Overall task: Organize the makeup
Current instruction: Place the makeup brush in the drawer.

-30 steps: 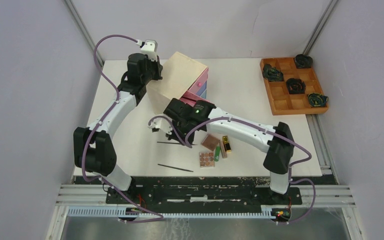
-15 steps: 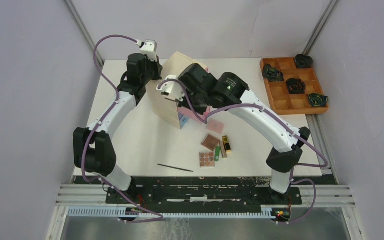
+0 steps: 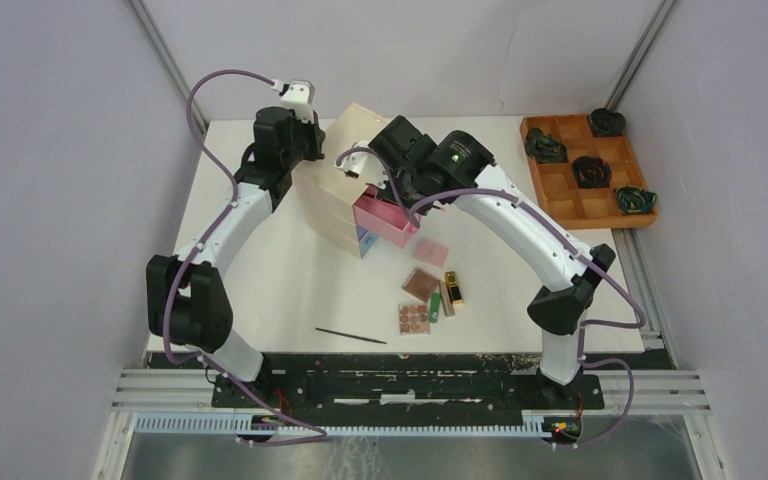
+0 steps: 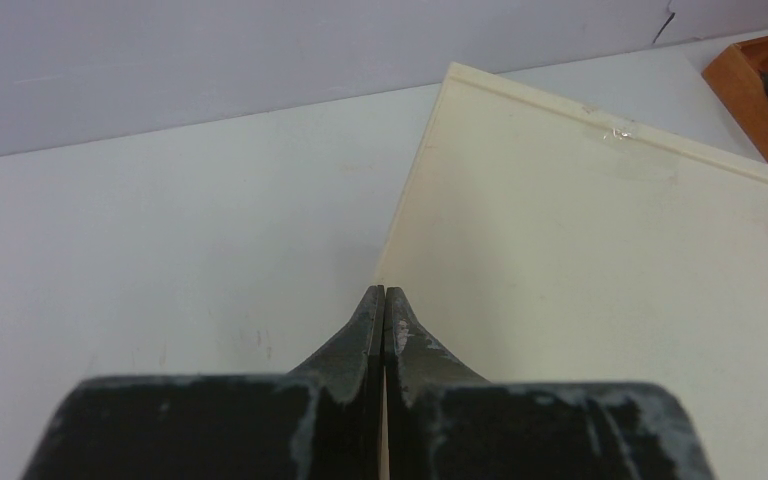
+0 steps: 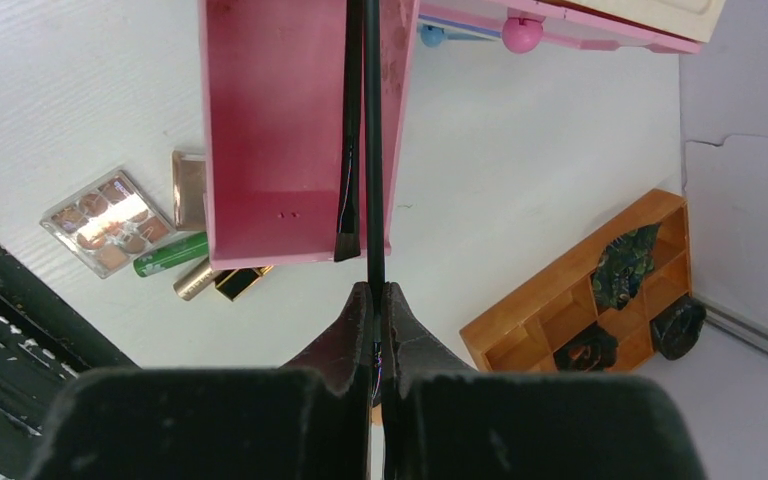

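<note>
My right gripper (image 5: 375,290) (image 3: 384,188) is shut on a thin black stick (image 5: 372,150) that points into the open pink drawer (image 5: 280,130) (image 3: 387,220) of the pale chest (image 3: 332,195). A second dark strip (image 5: 348,130) lies along the drawer floor; stick or shadow, I cannot tell. Another black stick (image 3: 350,335) lies near the front edge. Two brown palettes (image 3: 420,285) (image 3: 413,318), a green tube (image 3: 434,305), gold tubes (image 3: 450,293) and a pink pad (image 3: 428,248) lie right of the drawer. My left gripper (image 4: 385,292) (image 3: 307,150) is shut and empty at the chest's back edge (image 4: 600,280).
An orange-brown grid tray (image 3: 563,190) (image 5: 550,310) with dark coiled objects stands at the back right. Below the pink drawer the chest has a blue drawer. Grey walls surround the table.
My right gripper has lifted one black stick off the table and carried it up and back over the open pink drawer. The left arm has stayed at the chest.
</note>
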{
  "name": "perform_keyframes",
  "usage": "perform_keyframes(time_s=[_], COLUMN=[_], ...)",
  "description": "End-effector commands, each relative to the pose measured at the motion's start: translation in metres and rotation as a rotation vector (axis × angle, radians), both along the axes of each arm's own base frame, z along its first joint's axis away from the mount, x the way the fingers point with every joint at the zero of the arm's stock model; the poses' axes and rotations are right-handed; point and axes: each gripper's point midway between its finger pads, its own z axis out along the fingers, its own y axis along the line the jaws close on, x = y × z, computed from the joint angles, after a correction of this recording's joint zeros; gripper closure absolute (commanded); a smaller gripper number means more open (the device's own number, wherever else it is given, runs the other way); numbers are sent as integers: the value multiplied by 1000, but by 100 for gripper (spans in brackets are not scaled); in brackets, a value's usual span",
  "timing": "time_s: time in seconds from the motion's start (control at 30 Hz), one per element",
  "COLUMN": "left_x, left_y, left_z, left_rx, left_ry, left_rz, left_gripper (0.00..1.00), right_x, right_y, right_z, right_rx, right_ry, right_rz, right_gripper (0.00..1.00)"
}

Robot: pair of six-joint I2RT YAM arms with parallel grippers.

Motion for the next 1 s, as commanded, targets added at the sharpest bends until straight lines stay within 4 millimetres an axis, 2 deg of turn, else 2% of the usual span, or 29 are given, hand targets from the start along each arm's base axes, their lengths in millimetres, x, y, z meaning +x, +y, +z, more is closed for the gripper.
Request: perform_keyframes(time_s=[0.0,0.5,0.97], left_x=[-48,-49,-48], left_y=[22,20,19], left_z=[-113,-111,-106], left_rx=[93,83,77], left_ry=[404,402,388], left_rz=[38,29,24], left_gripper=[97,97,97], right_x=[6,1,16], right_y=[-8,-19,-2], right_z=[-5,-4,-3], right_rx=[-51,-81,-119], right_ry=[-18,-13,-34], right_rz=[-18,-10,-1], right_gripper=[99,99,99])
